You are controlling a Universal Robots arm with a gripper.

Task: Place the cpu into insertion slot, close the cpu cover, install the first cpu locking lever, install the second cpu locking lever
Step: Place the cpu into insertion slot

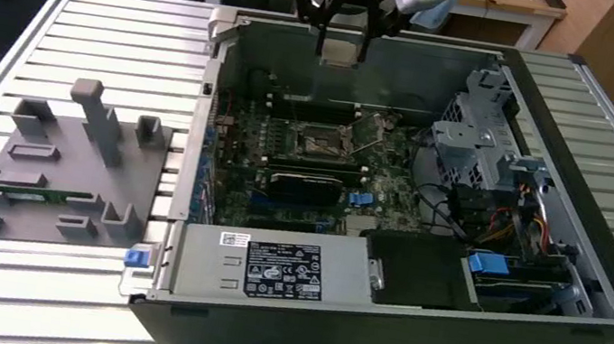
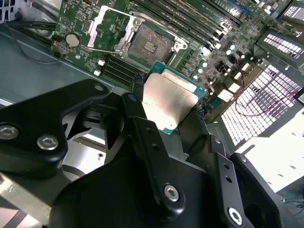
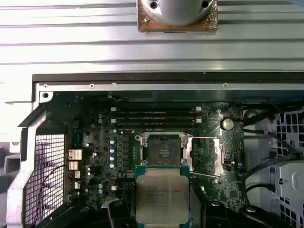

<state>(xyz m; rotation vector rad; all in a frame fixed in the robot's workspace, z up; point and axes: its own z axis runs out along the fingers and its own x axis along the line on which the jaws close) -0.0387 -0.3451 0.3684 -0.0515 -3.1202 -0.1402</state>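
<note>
Your jaws are clamped on the cpu (image 3: 161, 197), held flat, well above the open insertion slot (image 3: 163, 153), not yet squarely over it.

The claw (image 1: 341, 54) hangs pointing downward, its two black fingers (image 2: 142, 128) closed on opposite edges of the cpu (image 2: 168, 102) held between them.

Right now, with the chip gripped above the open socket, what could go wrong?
1. The black gripper pinches the flat silver-grey square cpu by its edges; it could tilt or slip onto the green circuit board.
2. The black-framed square insertion slot lies uncovered; a skewed descent may damage its contacts.
3. The silvery metal-frame cpu cover lies flipped open beside the slot; a finger might snag it.
</note>
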